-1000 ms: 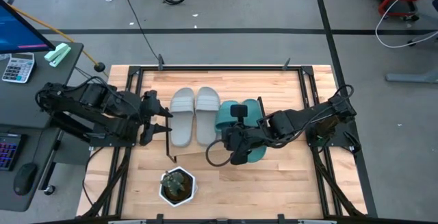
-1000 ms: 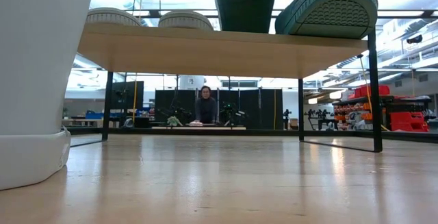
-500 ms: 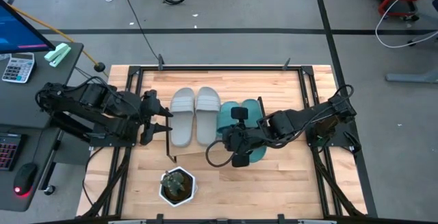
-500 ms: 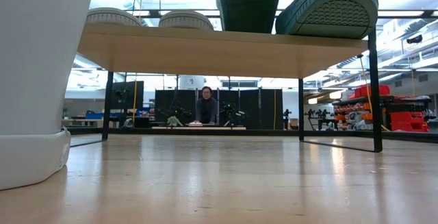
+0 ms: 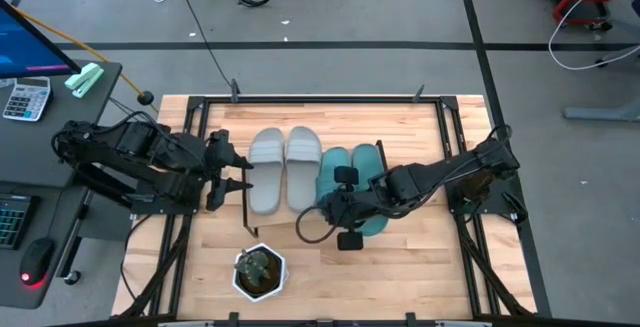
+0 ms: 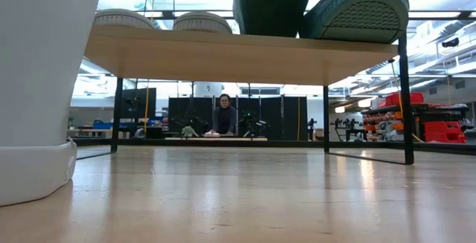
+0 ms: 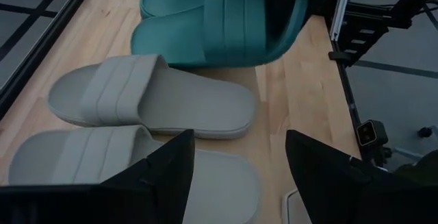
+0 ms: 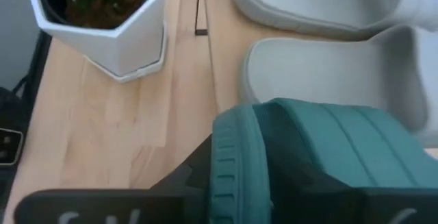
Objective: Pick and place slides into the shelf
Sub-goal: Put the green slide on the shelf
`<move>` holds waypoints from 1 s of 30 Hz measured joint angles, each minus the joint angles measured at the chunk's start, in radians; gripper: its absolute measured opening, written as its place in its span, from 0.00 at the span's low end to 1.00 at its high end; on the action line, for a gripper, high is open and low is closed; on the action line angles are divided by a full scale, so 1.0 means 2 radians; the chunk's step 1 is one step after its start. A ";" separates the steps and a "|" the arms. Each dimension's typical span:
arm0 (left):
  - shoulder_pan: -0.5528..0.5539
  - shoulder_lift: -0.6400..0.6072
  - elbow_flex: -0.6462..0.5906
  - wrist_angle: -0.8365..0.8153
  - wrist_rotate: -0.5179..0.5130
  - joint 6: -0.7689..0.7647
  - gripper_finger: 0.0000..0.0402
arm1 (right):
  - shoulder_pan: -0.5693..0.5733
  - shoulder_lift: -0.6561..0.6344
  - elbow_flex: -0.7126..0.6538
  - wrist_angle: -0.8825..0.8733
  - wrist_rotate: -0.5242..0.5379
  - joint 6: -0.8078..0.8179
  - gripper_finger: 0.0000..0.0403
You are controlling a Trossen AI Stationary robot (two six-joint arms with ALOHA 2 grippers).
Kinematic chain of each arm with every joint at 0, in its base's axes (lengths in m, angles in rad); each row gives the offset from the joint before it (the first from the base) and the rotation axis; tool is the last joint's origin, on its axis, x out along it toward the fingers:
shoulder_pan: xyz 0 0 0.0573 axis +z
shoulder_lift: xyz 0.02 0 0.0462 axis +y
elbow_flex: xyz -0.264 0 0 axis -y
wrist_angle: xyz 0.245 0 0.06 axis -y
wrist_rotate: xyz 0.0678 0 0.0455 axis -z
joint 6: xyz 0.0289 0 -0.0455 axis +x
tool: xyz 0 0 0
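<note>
Right tool [image 5: 338, 210]: clamped a teal slide [image 5: 340, 172] over the shelf [image 6: 245, 53].
Left tool [image 5: 238, 175]: idle, spread empty.
Advice: you needed it flat before release.

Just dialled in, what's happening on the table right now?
The right hand is at the low wooden-board shelf, placing a teal green rubber slide sandal next to the other teal one. Its fingers are opening to let go. Two light grey rubber slides already sit side by side on the shelf. The left hand waits open beside the shelf's left end. A small potted plant in a white pot stands in front.
</note>
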 joint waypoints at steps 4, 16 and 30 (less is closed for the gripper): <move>0.000 0.000 0.000 0.003 0.000 0.000 0.58 | 0.000 0.000 -0.024 0.022 0.002 0.006 0.25; 0.000 0.000 0.000 0.004 0.000 0.000 0.58 | -0.001 0.000 -0.033 0.048 -0.015 0.041 0.31; 0.000 0.000 0.000 0.004 0.000 0.000 0.57 | -0.001 0.001 -0.033 0.045 -0.070 0.054 0.41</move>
